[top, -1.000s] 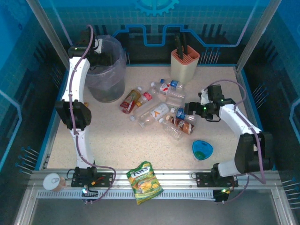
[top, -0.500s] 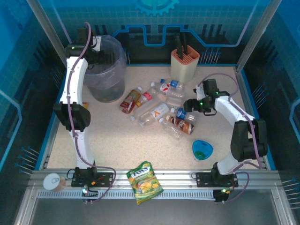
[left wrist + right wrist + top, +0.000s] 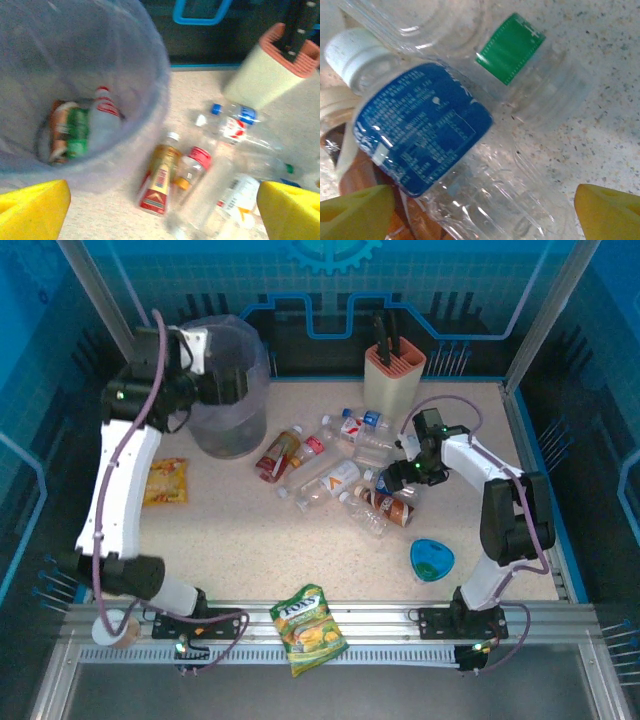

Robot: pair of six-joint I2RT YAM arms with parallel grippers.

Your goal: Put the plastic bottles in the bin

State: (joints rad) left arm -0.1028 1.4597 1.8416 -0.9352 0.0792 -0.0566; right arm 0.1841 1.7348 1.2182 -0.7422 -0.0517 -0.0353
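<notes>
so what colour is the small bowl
Blue, with something green inside; the bowl shows best in the top external view.

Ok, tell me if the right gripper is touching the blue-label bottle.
Cannot tell. In the right wrist view the open right gripper straddles the blue-label bottle, but its fingers sit at the frame's edge, with no plain contact or gap.

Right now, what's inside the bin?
Through the left wrist camera, the bin holds at least three bottles lying at the bottom: a clear one with a red cap, a green one and a brown one. The crinkled liner hides whatever lies under them.
</notes>
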